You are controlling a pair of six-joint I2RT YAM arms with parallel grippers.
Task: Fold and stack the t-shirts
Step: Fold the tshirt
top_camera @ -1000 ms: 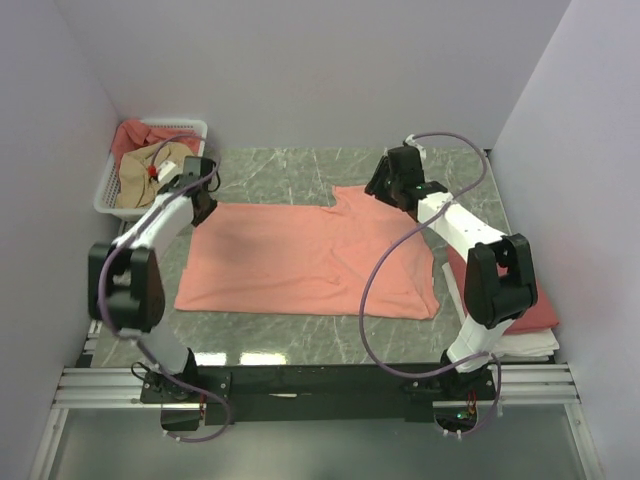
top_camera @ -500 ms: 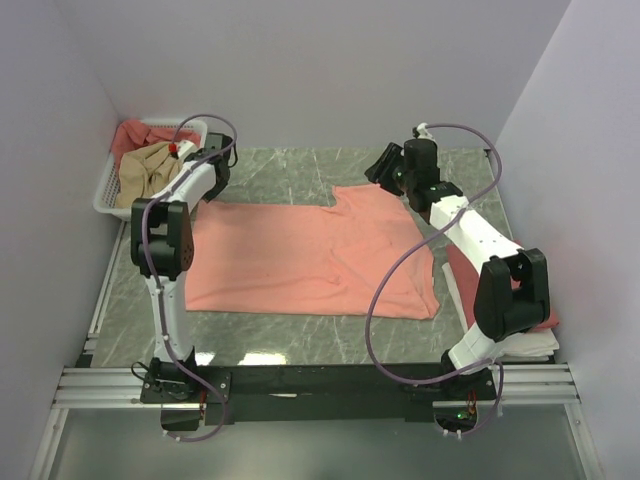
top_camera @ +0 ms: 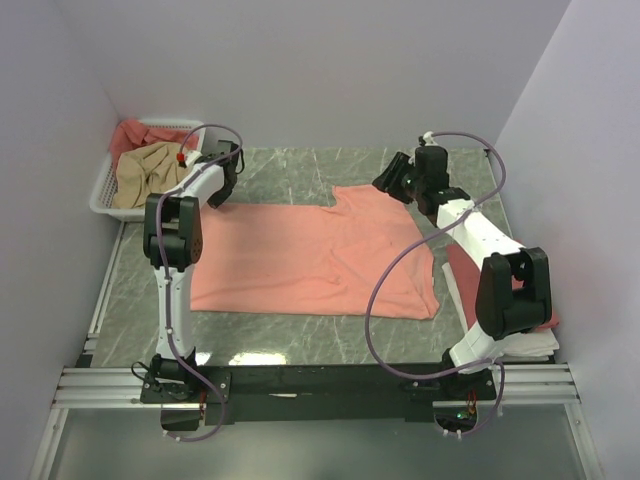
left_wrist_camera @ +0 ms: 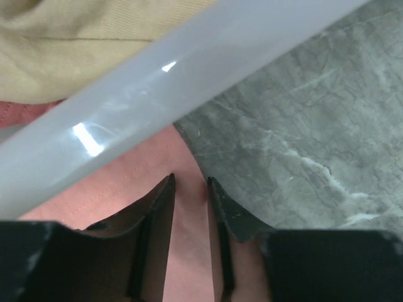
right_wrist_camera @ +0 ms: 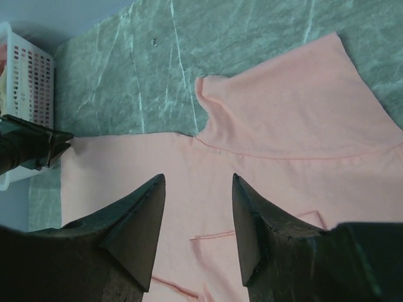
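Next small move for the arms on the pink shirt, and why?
Probably lower the right gripper onto the far right corner of the pink shirt and pinch: its jaws stand open above the cloth, while the left gripper sits at the far left corner beside the basket.

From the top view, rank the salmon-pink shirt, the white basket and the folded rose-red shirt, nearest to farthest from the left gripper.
1. the salmon-pink shirt: its far-left corner lies under the left gripper.
2. the white basket: far left.
3. the rose-red shirt: right side, near edge.
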